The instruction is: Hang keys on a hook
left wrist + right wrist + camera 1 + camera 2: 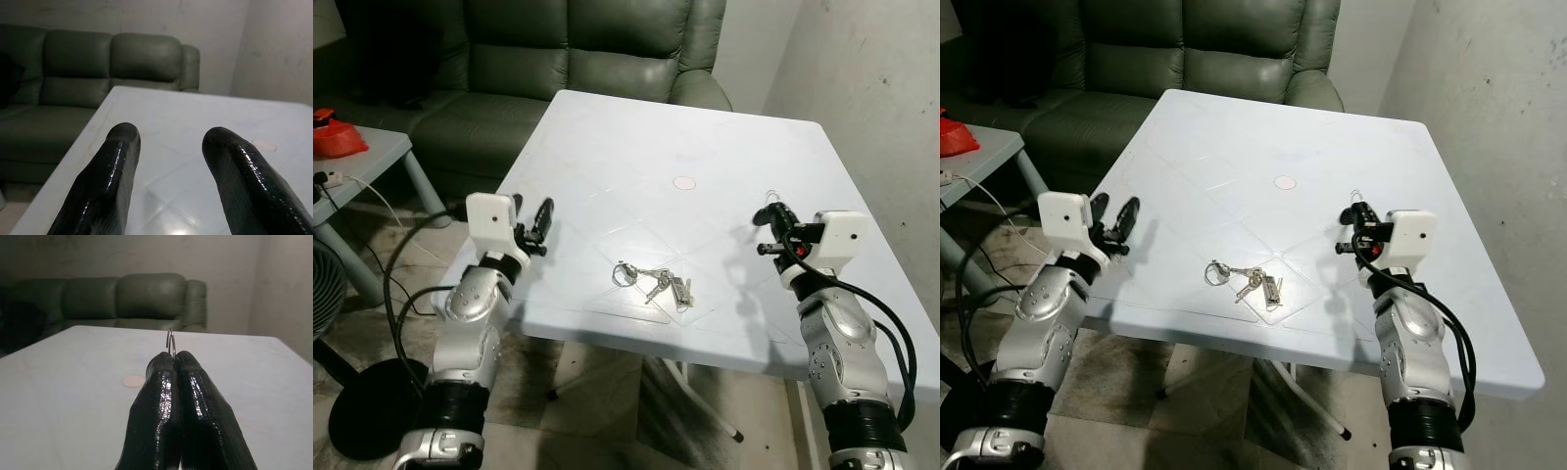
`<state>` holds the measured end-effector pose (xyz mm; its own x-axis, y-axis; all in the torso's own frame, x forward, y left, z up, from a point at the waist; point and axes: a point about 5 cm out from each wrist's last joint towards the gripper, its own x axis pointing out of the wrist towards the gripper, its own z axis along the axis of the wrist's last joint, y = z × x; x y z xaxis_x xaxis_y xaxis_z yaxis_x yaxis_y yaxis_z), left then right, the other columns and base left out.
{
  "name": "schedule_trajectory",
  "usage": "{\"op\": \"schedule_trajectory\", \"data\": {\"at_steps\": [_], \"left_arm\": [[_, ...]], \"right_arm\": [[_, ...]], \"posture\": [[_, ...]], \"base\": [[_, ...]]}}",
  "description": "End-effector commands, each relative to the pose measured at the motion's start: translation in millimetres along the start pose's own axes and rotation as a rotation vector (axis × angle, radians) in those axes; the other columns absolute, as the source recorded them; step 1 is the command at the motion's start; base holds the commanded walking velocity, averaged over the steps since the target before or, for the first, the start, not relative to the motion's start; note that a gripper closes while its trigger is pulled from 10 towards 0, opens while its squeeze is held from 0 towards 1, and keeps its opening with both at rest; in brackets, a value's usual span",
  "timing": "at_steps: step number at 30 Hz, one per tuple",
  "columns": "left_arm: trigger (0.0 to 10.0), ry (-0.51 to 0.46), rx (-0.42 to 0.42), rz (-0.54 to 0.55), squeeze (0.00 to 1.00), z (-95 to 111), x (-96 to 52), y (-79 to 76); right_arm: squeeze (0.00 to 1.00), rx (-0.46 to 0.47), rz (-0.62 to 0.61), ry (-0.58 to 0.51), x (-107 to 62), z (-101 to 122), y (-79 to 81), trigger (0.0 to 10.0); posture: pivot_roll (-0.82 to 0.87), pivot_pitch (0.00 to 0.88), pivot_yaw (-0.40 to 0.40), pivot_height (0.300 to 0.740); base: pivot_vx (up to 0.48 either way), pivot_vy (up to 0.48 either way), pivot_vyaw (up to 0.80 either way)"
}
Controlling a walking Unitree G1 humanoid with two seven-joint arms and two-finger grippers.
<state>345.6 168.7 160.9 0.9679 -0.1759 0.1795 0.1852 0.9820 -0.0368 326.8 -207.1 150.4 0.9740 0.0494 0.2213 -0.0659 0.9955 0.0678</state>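
Observation:
A bunch of keys [654,280] on a metal ring lies flat on the white table [636,166], near its front edge and between my two arms. My right gripper [768,217] hovers over the table to the right of the keys, shut on a thin wire hook [170,341] whose curved end sticks up past the fingertips. My left gripper [542,217] is open above the table's left edge, left of the keys, with nothing between its fingers [115,166].
A green sofa [558,59] stands behind the table. A small grey side table [372,162] with a red object [335,135] is at the left, with cables and a black round base [372,406] on the floor. A wall [871,88] runs along the right.

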Motion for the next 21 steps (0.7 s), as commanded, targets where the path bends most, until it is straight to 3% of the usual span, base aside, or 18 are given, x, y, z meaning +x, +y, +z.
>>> {"op": "schedule_trajectory", "data": {"at_steps": [1,6,14,21], "left_arm": [[10.0,0.007,-0.039,-0.011,0.00,1,3.3,2.1],[10.0,-0.001,-0.058,-0.004,0.00,5,11.7,3.9],[10.0,-0.010,-0.025,-0.002,0.00,7,17.0,6.4],[10.0,-0.005,-0.053,0.006,0.00,5,19.1,7.7]], "right_arm": [[0.00,-0.030,-0.018,-0.021,-0.4,6,-2.0,10.0],[0.00,-0.058,-0.025,-0.019,1.0,7,0.6,10.0],[0.00,-0.071,-0.042,-0.036,3.9,13,-0.2,10.0],[0.00,-0.078,-0.044,-0.033,2.6,13,-0.6,10.0]], "posture": [[-0.10,0.000,-0.008,0.740],[-0.11,0.000,-0.001,0.740],[-0.12,0.000,0.000,0.740],[-0.13,0.000,-0.002,0.740]], "base": [[0.000,0.000,0.00],[0.000,0.000,-0.17],[0.000,0.000,-0.72],[0.000,0.000,-0.76]]}}
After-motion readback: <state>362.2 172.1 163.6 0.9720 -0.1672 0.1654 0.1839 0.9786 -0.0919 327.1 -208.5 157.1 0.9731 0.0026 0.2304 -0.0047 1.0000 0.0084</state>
